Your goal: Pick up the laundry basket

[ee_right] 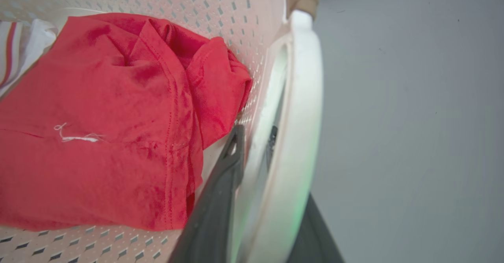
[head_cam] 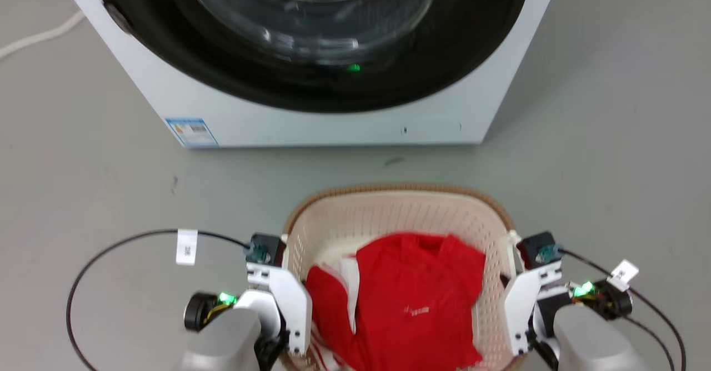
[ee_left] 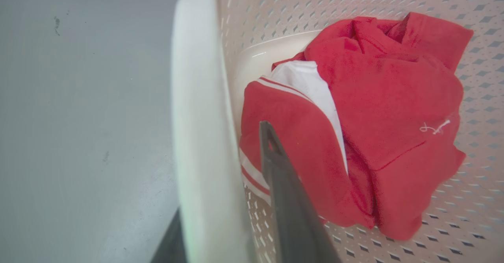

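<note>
- We see the laundry basket [head_cam: 400,210] on the grey floor [head_cam: 83,182], just in front of the washing machine [head_cam: 311,121] and between our two arms.
- Our left gripper [head_cam: 291,332] is clamped on the basket's left handle [ee_left: 197,117] — one finger [ee_left: 287,200] inside the wall, the other outside.
- Our right gripper [head_cam: 516,326] grips the right handle [ee_right: 299,109] the same way, its inner finger [ee_right: 220,200] against the perforated wall.
- Inside lie a red shirt [head_cam: 416,304] and a red garment with white stripes [ee_left: 299,137] — the shirt overlaps it.
</note>
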`<state>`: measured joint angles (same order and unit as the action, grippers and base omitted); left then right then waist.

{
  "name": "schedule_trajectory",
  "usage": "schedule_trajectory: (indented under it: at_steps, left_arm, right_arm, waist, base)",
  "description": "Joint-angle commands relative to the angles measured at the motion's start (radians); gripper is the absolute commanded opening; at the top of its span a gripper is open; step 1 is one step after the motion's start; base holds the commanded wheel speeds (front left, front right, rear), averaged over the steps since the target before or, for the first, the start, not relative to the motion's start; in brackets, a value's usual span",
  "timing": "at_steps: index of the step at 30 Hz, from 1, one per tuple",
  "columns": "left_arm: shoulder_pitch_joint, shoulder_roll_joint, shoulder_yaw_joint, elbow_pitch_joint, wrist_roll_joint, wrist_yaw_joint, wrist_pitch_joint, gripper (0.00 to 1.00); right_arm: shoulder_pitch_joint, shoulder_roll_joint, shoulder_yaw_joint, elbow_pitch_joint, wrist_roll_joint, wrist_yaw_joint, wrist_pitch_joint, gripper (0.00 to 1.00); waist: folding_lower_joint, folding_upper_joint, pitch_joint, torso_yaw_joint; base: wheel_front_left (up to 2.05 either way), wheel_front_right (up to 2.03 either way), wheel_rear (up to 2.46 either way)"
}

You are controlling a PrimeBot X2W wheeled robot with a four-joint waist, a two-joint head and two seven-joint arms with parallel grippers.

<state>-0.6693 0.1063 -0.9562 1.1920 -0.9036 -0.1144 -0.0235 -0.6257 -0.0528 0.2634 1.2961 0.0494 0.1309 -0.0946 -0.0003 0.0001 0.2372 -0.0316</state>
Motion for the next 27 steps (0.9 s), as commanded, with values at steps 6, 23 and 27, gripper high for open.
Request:
schedule_trajectory:
  at_steps: [6, 23, 27]
  left_arm:
    - [0.084, -0.013, -0.051, -0.031, -0.048, -0.028, 0.080, 0.00]
    - [0.159, -0.011, -0.110, -0.034, -0.161, -0.028, 0.168, 0.00]
    - [0.168, -0.009, -0.127, -0.032, -0.177, -0.028, 0.180, 0.00]
  right_arm:
    - [0.041, 0.005, 0.095, -0.015, 0.079, 0.000, 0.041, 0.00]
    - [0.098, 0.000, 0.301, -0.033, 0.277, 0.001, 0.143, 0.00]
    - [0.106, -0.010, 0.338, -0.039, 0.317, 0.001, 0.158, 0.00]
  waist:
    - [0.0003, -0.0001, -0.152, 0.028]
    - [0.0003, -0.0001, -0.284, 0.035]
    - [0.0003, -0.0001, -0.303, 0.036]
  base:
    - [0.00, 0.00, 0.00]
    - [0.00, 0.00, 0.00]
    - [0.00, 0.00, 0.00]
